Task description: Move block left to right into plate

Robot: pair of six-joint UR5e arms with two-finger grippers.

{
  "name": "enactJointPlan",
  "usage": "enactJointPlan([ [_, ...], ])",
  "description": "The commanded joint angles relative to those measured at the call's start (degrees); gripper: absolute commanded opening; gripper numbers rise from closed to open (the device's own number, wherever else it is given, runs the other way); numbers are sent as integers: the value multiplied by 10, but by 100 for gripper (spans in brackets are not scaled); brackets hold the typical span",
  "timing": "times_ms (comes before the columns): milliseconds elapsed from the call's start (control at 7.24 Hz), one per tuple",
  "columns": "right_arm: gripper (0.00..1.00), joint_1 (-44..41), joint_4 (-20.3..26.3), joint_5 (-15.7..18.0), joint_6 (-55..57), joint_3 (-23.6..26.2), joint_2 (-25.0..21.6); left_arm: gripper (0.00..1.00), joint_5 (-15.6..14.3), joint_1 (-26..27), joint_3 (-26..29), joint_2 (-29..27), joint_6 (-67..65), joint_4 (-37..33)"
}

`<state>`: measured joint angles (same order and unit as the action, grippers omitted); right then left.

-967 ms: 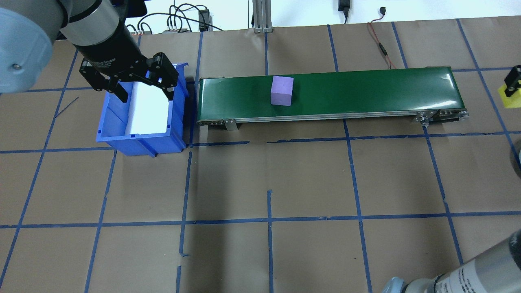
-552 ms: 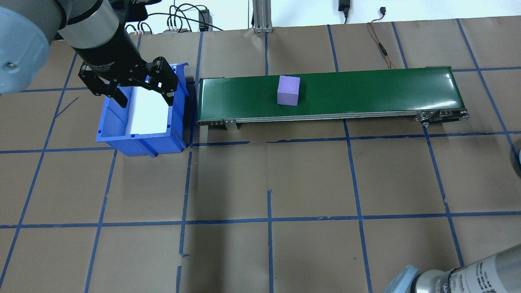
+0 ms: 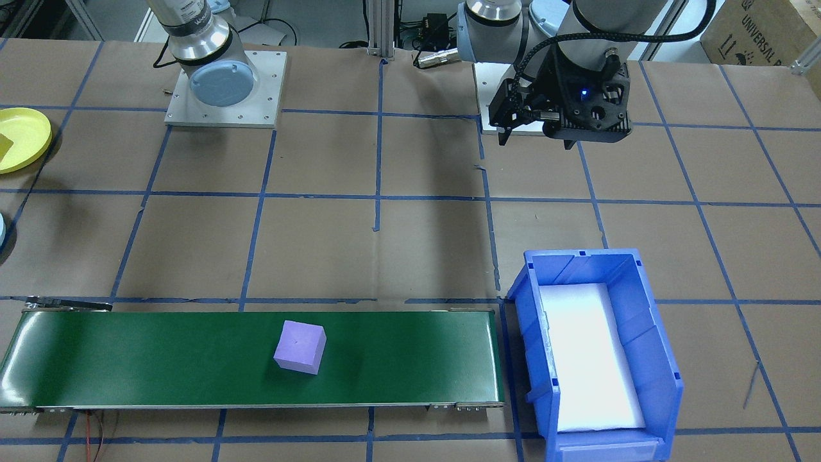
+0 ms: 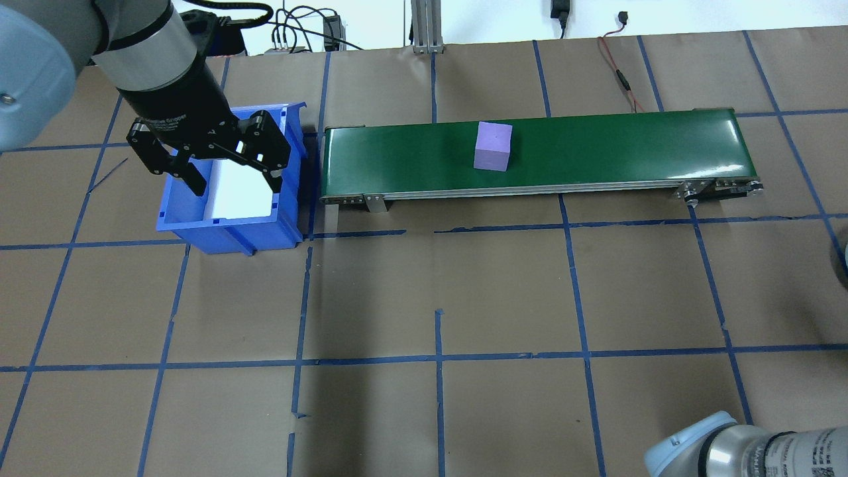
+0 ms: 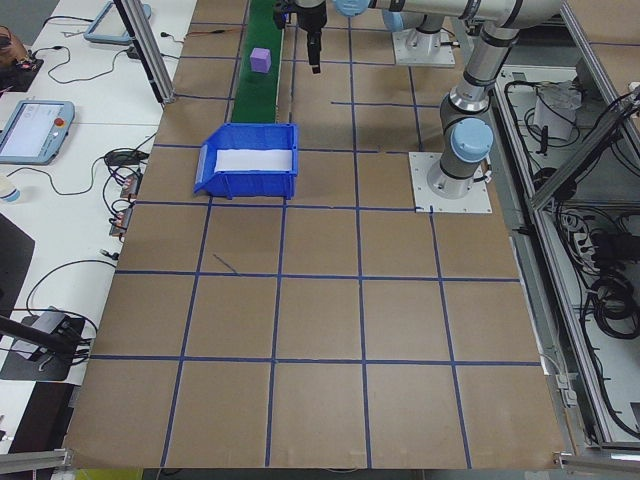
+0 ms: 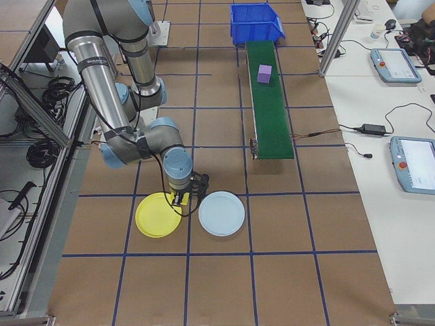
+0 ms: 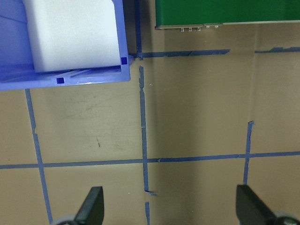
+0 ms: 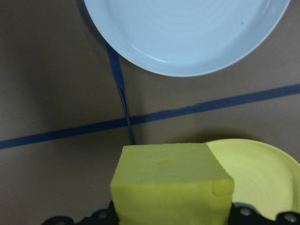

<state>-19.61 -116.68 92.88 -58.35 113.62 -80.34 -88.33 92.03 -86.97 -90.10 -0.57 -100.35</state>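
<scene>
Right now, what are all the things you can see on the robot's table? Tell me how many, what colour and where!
Purple block: 1, purple, on the green belt, near its middle.
Yellow block: 1, yellow, held in the right gripper at the yellow plate's edge.
Conveyor belt: 1, green, along the table's far side.
Bin: 1, blue, at the belt's end on the robot's left.
White pad: 1, white, inside the bin.
Yellow plate: 1, yellow, on the table on the robot's right.
Pale blue plate: 1, pale blue, beside the yellow plate.
Left gripper: 1, black, open, empty, above the table near the bin.
Right gripper: 1, black, shut on the yellow block.
</scene>
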Motion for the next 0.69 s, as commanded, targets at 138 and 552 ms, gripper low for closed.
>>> enactJointPlan([
  [138,51,68,-16,5,-36,31,6,100,0,-1,7,8,0,-17],
  [552,100,70,-24,7,-38,23,23,100,0,-3,3,22,0,-76],
])
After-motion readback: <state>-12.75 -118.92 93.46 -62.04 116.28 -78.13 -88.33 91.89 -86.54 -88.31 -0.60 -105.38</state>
